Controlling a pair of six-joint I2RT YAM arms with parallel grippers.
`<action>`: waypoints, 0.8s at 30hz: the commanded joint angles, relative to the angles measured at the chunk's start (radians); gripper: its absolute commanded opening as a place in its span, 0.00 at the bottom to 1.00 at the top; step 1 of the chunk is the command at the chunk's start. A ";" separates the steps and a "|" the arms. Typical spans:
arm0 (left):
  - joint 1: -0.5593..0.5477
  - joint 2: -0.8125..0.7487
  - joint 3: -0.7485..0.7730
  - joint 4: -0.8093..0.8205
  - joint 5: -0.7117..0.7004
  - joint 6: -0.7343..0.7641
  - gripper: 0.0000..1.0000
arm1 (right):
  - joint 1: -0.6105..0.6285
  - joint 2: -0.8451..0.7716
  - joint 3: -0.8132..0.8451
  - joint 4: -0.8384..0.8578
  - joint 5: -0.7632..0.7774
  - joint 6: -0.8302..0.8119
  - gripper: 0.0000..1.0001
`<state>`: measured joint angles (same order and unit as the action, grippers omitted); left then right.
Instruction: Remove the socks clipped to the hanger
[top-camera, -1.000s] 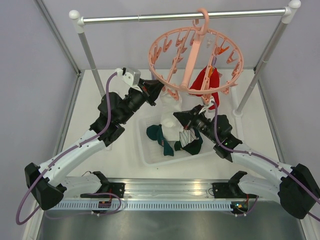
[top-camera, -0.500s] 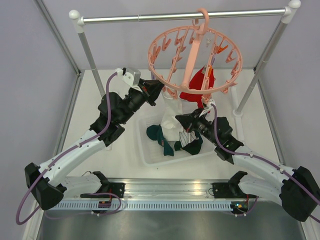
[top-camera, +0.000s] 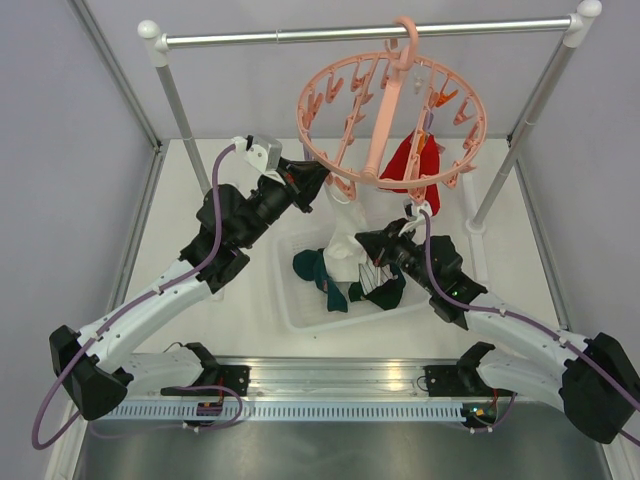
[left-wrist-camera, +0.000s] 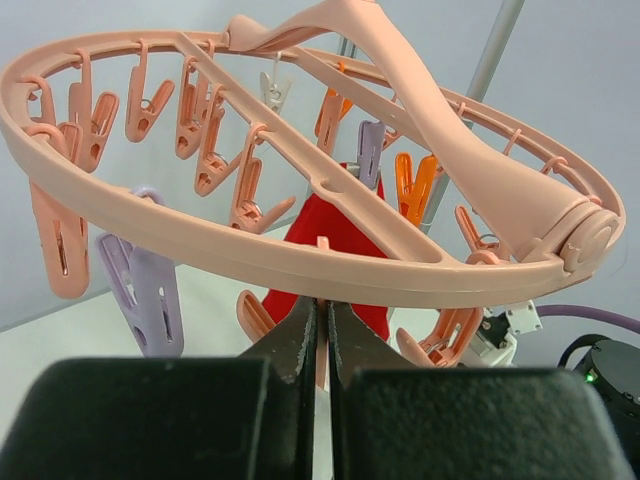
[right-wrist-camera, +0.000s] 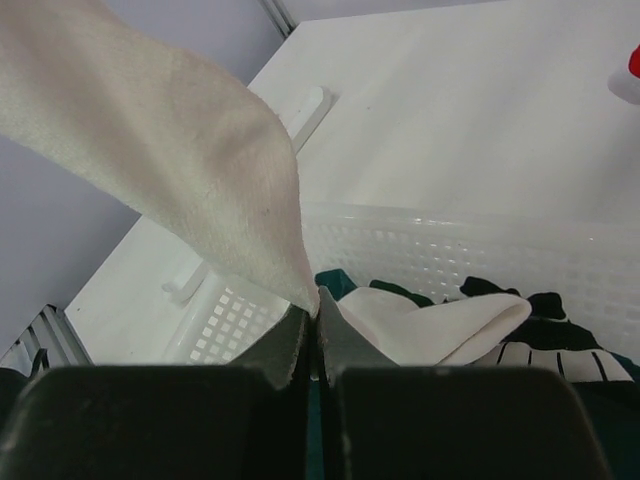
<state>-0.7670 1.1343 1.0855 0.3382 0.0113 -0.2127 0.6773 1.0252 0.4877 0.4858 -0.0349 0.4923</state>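
- Left gripper (left-wrist-camera: 320, 325): fingers pressed together right under the near-left rim of the round salmon-pink plastic ring hanger (top-camera: 383, 120). There's a sliver of a small pink plastic clip (left-wrist-camera: 320, 365) between them, so I read it as squeezing that clip.
- Right gripper (right-wrist-camera: 312, 318): jaws clamped on the lower tip of the plain white fabric sock (right-wrist-camera: 200, 150). Solid pinch, fabric goes straight into the fingers.
- The bit that matters: the sock's long axis runs from that clip down and toward the near side to my right gripper, so it's slanted and looks taut. The left arm has the top end and the right has the bottom.
- My guess is the pull should go along that line, down and toward the near edge of the table.
- The white perforated plastic tray (right-wrist-camera: 450, 245) sits directly under the right gripper, so it's an easy drop. A dark teal sock (top-camera: 315, 270) and a striped white one (top-camera: 375, 277) lie in it.
- A red sock (top-camera: 412, 160) hangs off the ring's far-right side, just beyond my right wrist. I'd avoid swinging that way.
- The silver metal rail (top-camera: 300, 35) and its posts are well apart from both arms.
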 joint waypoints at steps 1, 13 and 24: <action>0.005 -0.016 0.016 0.055 0.019 -0.028 0.02 | 0.002 0.013 0.011 -0.052 0.058 -0.023 0.01; 0.003 -0.016 0.007 0.036 0.021 -0.044 0.25 | 0.002 -0.016 0.035 -0.072 0.039 -0.034 0.01; 0.005 -0.068 -0.035 0.001 0.015 -0.057 0.40 | 0.002 -0.031 0.055 -0.092 0.036 -0.040 0.01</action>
<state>-0.7670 1.1084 1.0653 0.3241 0.0284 -0.2409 0.6781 1.0096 0.5026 0.4072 -0.0097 0.4728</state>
